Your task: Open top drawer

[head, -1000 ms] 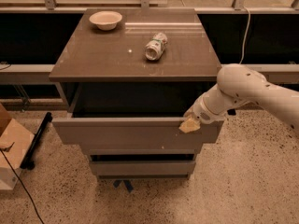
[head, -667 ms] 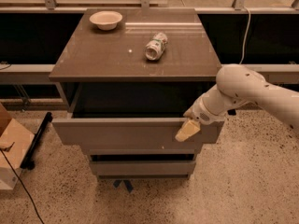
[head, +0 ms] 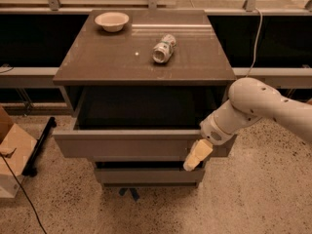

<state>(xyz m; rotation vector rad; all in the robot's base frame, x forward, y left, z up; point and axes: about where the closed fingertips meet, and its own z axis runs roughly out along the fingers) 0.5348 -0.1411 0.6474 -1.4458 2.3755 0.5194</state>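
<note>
The top drawer [head: 122, 144] of the grey-brown cabinet stands pulled out towards me, its dark inside showing under the cabinet top [head: 97, 57]. Its flat handleless front runs across the middle of the view. My gripper [head: 197, 155] hangs at the right end of that front, its cream-coloured fingers [head: 199, 152] pointing down and to the left, just in front of the drawer face. The white arm comes in from the right. A narrower lower drawer front [head: 146, 175] shows below.
A pale bowl [head: 112, 21] and a can lying on its side [head: 164, 48] rest on the cabinet top. A cardboard box [head: 12, 152] and a black cable lie on the speckled floor at left. A dark ledge with railing runs behind.
The gripper has moved towards me at the right end of the drawer front. The drawer is open a little further than before.
</note>
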